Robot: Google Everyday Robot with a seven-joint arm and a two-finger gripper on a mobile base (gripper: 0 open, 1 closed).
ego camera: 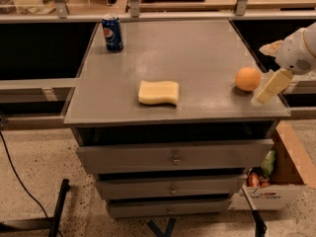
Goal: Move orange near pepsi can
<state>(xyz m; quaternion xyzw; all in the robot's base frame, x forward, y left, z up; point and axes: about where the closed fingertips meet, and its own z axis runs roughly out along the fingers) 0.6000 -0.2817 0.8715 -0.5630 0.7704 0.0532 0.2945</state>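
The orange (248, 79) lies on the grey cabinet top (197, 53) near its right edge. The pepsi can (112, 33) stands upright at the far left corner, well apart from the orange. My gripper (264, 76) comes in from the right edge of the view, just right of the orange and low over the cabinet top. It is open and holds nothing. One cream finger (269, 87) slants down beside the orange; the other shows further back.
A pale yellow sponge (158, 92) lies near the front middle of the top. The cabinet has drawers (173, 157) below. A cardboard box (276, 181) with items stands on the floor at the right. Shelving runs behind the cabinet.
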